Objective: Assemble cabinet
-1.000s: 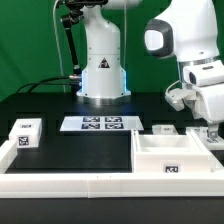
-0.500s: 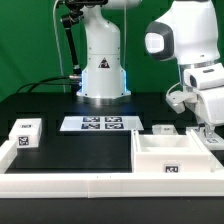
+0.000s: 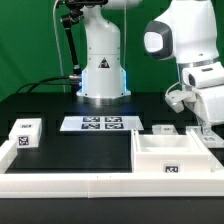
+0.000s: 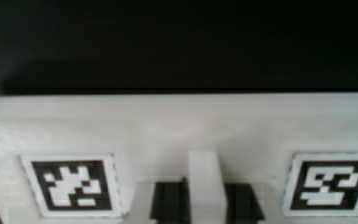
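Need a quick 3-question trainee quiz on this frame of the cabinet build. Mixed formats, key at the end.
1. Multiple choice: in the exterior view, the small box standing apart from the other parts sits at the view's A) left, B) centre, C) right.
2. True or false: in the wrist view, nothing stands between the fingers of the gripper.
3. Fill in: the white panel in the wrist view shows ___ tags.
Key: 1 A. 2 False: a thin white ridge stands between the fingers, which sit close against it. 3 two.
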`<state>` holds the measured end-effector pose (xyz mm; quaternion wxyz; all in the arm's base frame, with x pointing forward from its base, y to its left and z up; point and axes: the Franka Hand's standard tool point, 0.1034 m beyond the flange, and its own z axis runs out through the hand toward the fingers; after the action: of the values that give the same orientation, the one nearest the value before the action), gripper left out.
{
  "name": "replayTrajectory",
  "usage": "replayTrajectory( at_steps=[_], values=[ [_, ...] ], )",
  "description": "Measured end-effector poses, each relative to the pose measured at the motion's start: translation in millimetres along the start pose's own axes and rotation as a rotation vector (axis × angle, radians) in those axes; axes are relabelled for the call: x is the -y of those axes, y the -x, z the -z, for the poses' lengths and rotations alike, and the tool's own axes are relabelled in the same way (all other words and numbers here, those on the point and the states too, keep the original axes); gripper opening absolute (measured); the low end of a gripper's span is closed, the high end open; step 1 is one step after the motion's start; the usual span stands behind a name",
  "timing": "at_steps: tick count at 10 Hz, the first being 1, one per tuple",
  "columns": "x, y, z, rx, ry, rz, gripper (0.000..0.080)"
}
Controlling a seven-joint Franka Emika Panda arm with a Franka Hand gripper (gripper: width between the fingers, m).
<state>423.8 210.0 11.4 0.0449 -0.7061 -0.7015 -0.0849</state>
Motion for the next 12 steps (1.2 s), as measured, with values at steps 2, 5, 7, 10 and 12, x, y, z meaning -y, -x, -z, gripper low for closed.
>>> replayTrajectory(
  at_steps=[2,5,7,10,12],
  values=[
    [-0.2,0.8,0.8,0.001,0.000,-0.001,0.0070],
    [-5.9,17.2,33.3,0.038,0.026,-0.015,0.0070],
    [-15.3,38.6,44.3,0.053,0.038,-0.038,0.0070],
    [-20.9,65.6,49.1,0.064,0.046,-0.091,0.0070],
    [-23.0,75.0,49.9,0.069,0.048,-0.110,0.0071]
  ],
)
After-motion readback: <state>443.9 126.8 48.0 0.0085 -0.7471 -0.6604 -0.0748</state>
